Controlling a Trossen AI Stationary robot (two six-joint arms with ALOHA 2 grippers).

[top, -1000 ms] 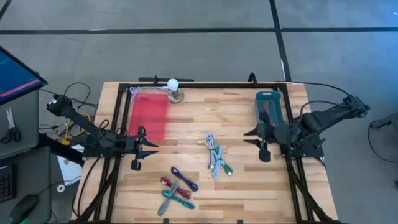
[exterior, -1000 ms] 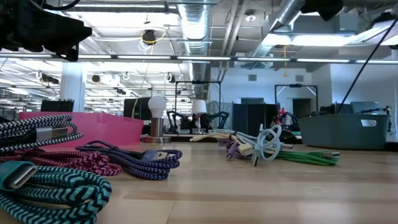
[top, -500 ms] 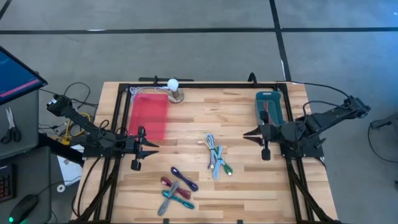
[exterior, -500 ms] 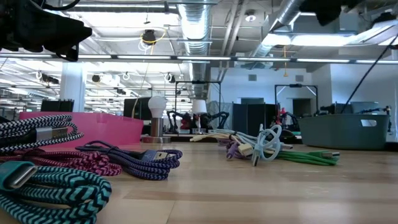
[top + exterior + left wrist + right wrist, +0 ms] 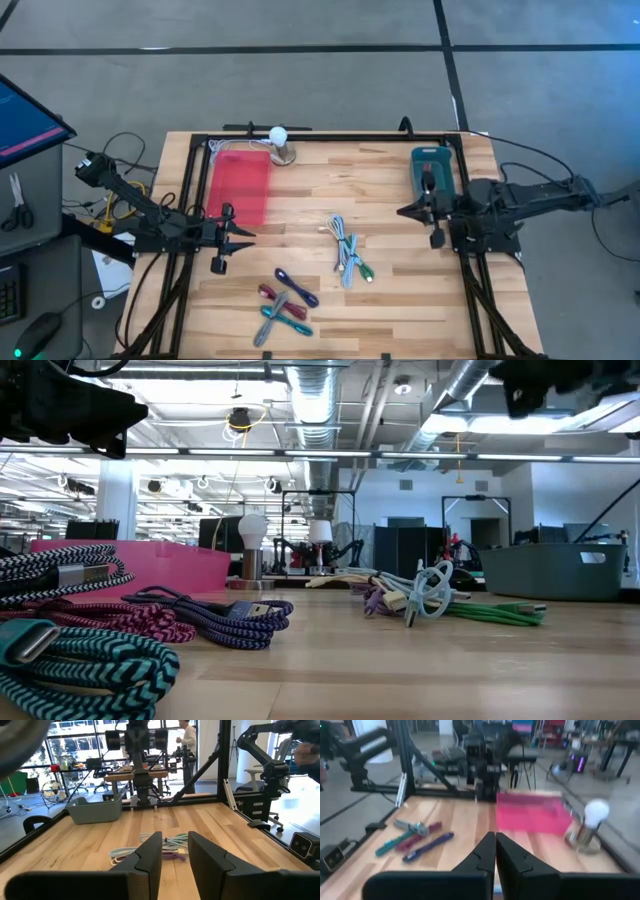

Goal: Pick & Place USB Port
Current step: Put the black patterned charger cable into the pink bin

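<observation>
A: Where are the cables seen?

B: One bundle (image 5: 346,252) is laid mid-worktop (image 5: 380,180), a second pile (image 5: 284,304) near the front edge, between the red tray (image 5: 240,185) and teal bin (image 5: 432,170).

A: Claws?

B: Left claw (image 5: 235,238) is parked at the left edge, narrowly parted, nothing held. Right claw (image 5: 412,211) is hung beside the bin, pinched closed, empty.

The counter (image 5: 380,290) is pale wood with a visible grain and a smooth, lightly shiny finish, framed by matt black metal bars (image 5: 330,137). The cables (image 5: 70,630) wear a braided, woven cloth sheath; one plug (image 5: 85,574) looks metallic. The pink tray (image 5: 240,185) and grey-green bin (image 5: 555,570) look like matt plastic.
</observation>
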